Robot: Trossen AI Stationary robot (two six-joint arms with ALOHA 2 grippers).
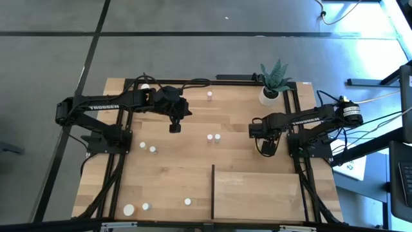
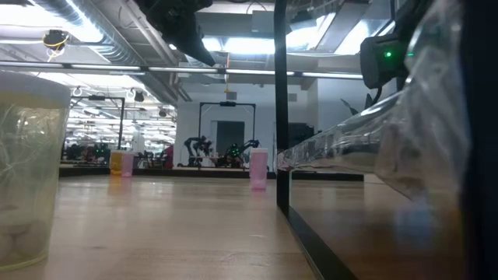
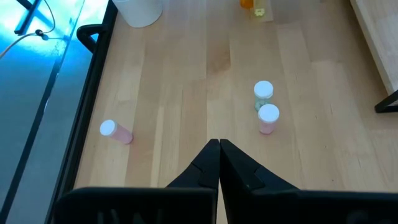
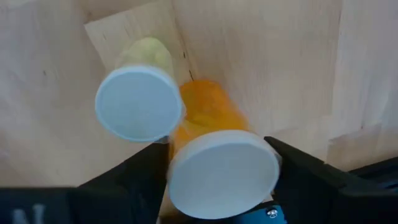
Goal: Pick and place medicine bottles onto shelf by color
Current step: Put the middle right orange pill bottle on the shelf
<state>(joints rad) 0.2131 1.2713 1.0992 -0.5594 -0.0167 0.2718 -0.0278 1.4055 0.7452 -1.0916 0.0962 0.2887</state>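
Plank tabletop (image 1: 180,174), right hand (image 4: 217,171) half-open around orange bottle (image 4: 208,112), contact unclear.

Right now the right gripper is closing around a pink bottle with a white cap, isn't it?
Not pink: the bottle between the right gripper's fingers is orange, with a white cap. The right wrist view shows it, standing beside a pale yellowish bottle.

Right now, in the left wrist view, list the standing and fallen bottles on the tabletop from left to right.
Pink bottle lying on its side → left gripper, shut, at the picture's bottom → pale bottle with white cap → pink upright bottle, touching or just in front of the pale one.
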